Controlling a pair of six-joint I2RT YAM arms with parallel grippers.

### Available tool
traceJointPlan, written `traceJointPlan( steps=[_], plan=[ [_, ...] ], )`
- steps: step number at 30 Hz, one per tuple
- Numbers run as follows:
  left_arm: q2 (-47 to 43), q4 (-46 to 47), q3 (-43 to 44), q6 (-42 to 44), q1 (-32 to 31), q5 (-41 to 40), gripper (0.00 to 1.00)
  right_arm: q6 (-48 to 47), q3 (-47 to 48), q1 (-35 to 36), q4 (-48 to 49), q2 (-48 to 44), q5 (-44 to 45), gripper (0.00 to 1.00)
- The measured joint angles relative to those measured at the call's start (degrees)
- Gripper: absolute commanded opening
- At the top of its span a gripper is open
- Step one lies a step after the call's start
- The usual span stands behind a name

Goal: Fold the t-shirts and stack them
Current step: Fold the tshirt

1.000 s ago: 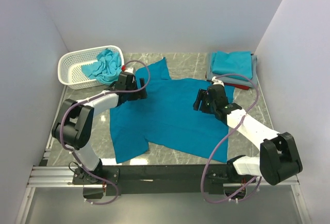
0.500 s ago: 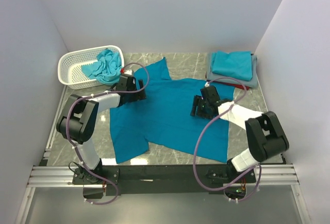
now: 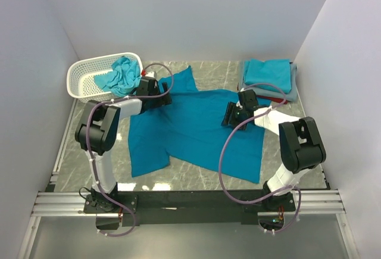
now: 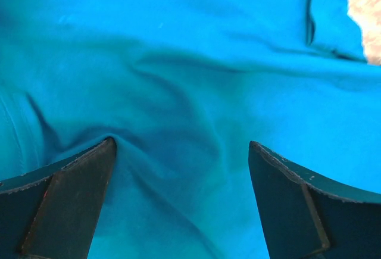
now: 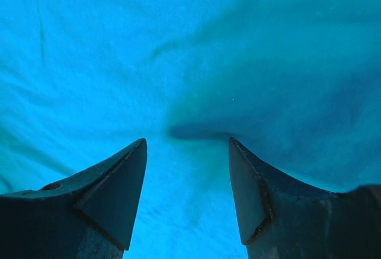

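A teal-blue t-shirt (image 3: 190, 131) lies spread out, somewhat rumpled, across the middle of the table. My left gripper (image 3: 162, 98) rests on its far left part near the sleeve. In the left wrist view this gripper (image 4: 181, 152) stands wide open with a ridge of shirt cloth (image 4: 178, 92) bunched between the fingers. My right gripper (image 3: 230, 118) is down on the shirt's right side. The right wrist view shows that gripper (image 5: 187, 143) open, jaws apart over a shadowed fold of cloth (image 5: 196, 129). Neither gripper has pinched the fabric.
A white lattice basket (image 3: 83, 71) at the back left holds crumpled turquoise shirts (image 3: 122, 74). A stack of folded shirts (image 3: 269, 75), turquoise over grey and red, sits at the back right. Walls close in the table on three sides.
My right gripper has moved down onto the shirt, its jaws narrowing slightly. The left arm reached farther toward the back. The shirt has shifted and rumpled.
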Motion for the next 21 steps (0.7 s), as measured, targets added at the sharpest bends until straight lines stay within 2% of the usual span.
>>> traceJointPlan(
  steps=[15,21],
  plan=[
    [9.44,-3.32,14.38,0.09,0.04,3.72,0.99,-2.32,8.15,-2.95,-4.20,6.08,-1.57,0.64],
    [9.62,-5.84,15.78,0.28,0.04,4.37,0.99,-3.78,9.14,-3.45,-5.70,6.43,-1.01,0.60]
  ],
)
